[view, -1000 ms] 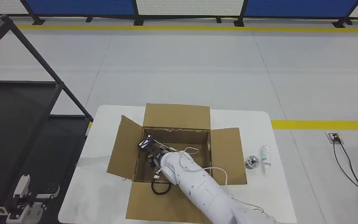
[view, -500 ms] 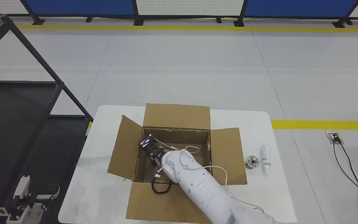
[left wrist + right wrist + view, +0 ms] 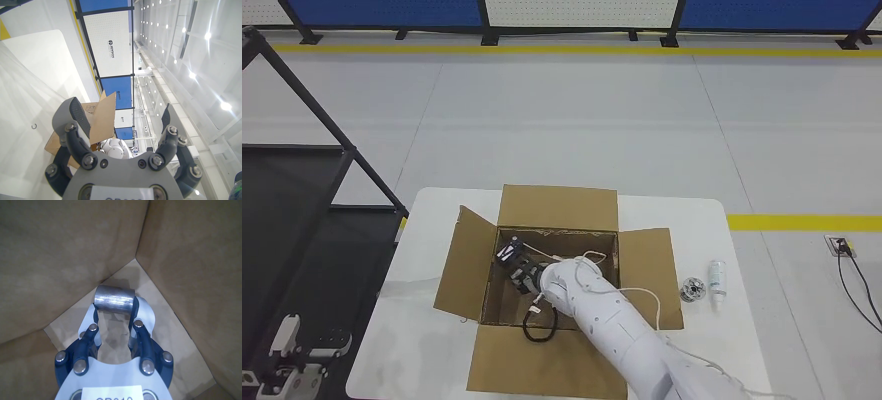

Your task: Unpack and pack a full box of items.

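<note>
The open cardboard box (image 3: 559, 208) is sitting in the middle of the white worktop (image 3: 432, 330), with all four flaps folded outward and the near flap reaching toward the worktop's near edge. The right arm is reaching down into the box. The right gripper (image 3: 115, 305) is holding a short metal cylinder (image 3: 114, 301), its jaws pressing the cylinder's two flat ends so that it is lying crosswise between them. The cylinder is hanging low inside the box, close to the inner corner that faces the worktop's far left corner; whether it is touching the box floor cannot be told.

The left gripper (image 3: 122, 109) is pointing roughly level, tipped slightly up, beside the box, its jaws standing wide with nothing between them.

A small white bottle (image 3: 717, 280) and a small round metal part (image 3: 692, 290) are lying just beside each other near the worktop's right edge, outside the box.
</note>
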Motion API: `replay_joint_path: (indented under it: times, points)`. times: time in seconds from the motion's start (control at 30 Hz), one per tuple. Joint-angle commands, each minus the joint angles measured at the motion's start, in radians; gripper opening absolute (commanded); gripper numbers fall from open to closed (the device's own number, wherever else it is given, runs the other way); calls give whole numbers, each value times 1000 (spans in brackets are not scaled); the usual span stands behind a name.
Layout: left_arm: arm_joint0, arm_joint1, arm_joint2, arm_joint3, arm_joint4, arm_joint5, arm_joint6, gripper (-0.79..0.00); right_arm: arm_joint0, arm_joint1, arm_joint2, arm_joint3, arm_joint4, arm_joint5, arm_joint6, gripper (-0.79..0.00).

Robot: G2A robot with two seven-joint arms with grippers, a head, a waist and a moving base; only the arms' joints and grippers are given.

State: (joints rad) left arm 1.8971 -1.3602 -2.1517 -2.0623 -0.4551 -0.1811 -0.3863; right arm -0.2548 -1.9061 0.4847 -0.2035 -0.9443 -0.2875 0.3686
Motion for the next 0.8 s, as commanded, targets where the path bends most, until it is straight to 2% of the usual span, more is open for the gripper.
replay_joint_path:
  times: [0.0, 0.1, 0.33, 0.63, 0.67, 0.7, 0.77]
  points:
    - [2, 0, 0, -1, 1, 0, -1, 0, 0, 6, 3, -8, -6, 17, 10, -785]
    - [4, 0, -1, -1, 2, -1, -1, 0, -2, 18, 9, -24, -15, 25, 21, -785]
    - [8, 0, -1, -2, 4, -6, -5, 0, -2, 57, 21, -88, -50, -40, 83, -785]
    - [12, -1, 0, -8, 8, -6, -2, 0, -28, 127, 68, -254, -62, -64, 334, -785]
    - [12, -1, 0, -8, 8, -6, -1, 0, -33, 138, 80, -278, -59, -59, 361, -668]
    - [12, -1, 1, -9, 8, -6, -1, 0, -40, 149, 92, -303, -61, -44, 377, -499]
    - [13, -1, 2, -10, 10, -6, 1, 0, -60, 171, 113, -362, -72, -31, 410, -394]
